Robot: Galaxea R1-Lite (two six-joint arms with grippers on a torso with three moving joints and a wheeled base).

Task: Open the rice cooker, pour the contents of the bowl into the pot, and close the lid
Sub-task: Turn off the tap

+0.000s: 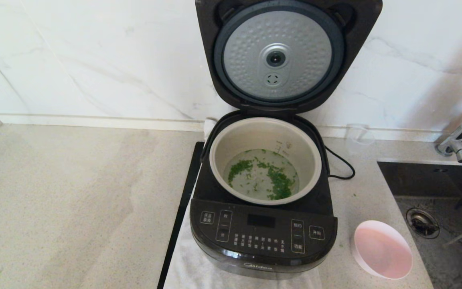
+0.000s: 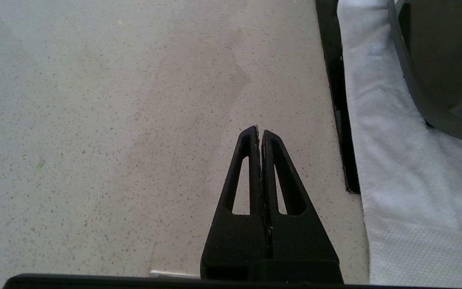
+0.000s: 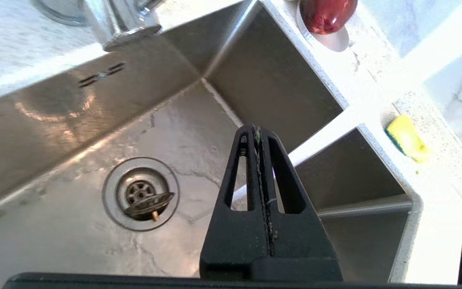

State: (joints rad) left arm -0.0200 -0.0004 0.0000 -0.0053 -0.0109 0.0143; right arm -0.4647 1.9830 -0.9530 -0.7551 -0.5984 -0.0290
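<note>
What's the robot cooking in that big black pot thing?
Nothing is being handled right now. The rice cooker stands with its lid up, and chopped green bits lie in the pot with some water. The pink bowl sits empty on the counter beside the cooker. The left gripper is shut over the bare counter, and the right gripper is shut above the sink. Closing the lid is what remains.

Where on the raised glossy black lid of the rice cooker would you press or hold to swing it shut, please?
Probably the top free edge of the upright black lid, pushed forward and down from behind, since its hinge sits low behind the beige inner pot. Avoid the dimpled silver disc. The left gripper and right gripper are both shut.
</note>
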